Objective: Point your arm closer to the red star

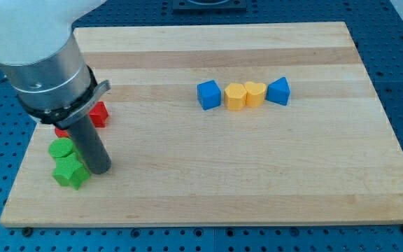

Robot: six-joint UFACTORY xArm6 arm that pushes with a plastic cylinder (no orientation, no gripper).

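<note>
You are looking at a pale wooden board (208, 182) lying on a blue perforated bench. The arm (40, 52) comes in from the view's top left corner, and its dark rod reaches down near the board's left edge.

My tip (99, 169) rests on the wood toward the lower left corner, touching or just beside the right side of the green star (69, 171). A green cylinder (61, 148) sits directly above that star, against the rod's left side. There are no jaws here, only the bare rod, so nothing is held.

The red star (99, 113) lies near the left edge, above the green pair and just above and behind the rod. You see only its right part; the arm's collar covers the rest, so its points and long axis cannot be told. A further sliver of red (61, 131) shows under the collar; you cannot tell what block it belongs to.

Well apart, toward the upper middle of the board, four blocks stand in a touching row: a blue cube (208, 94), a yellow block (235, 96), a yellow heart (255, 93) and a blue triangle (278, 91).
</note>
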